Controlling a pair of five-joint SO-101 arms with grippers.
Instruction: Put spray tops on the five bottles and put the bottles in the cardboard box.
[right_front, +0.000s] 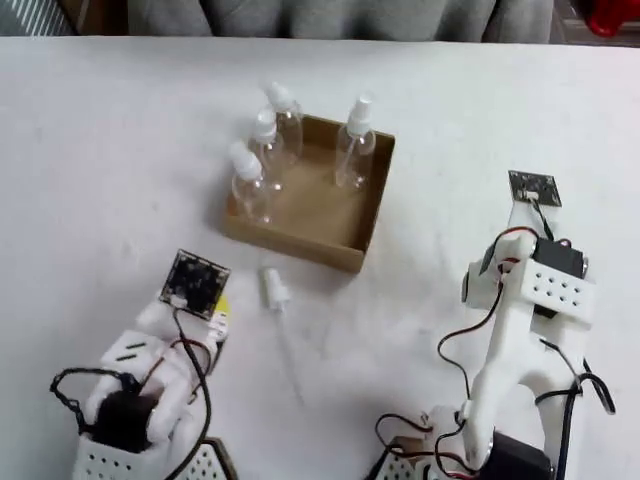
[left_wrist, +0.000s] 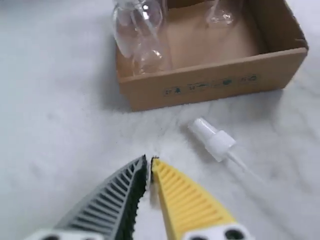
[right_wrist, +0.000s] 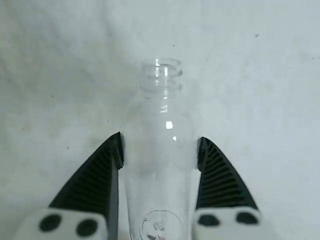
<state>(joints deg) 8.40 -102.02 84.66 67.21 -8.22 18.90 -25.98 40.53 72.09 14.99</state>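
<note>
Biggest risk imo: the last spray top lies flat on the table, just in front of the cardboard box, with its thin dip tube trailing off. It's small, rounded, slick white plastic. The left claw, tips pressed together just short of it, could easily roll or flick it away instead of pinching it.

The right claw is clamped on the uncapped bottle, clear thin-walled plastic with a threaded neck. Squeeze too hard and it dents, too soft and it twists under the top. The tube also has to hit that narrow mouth.

Four capped bottles stand in the matte brown box.
</note>
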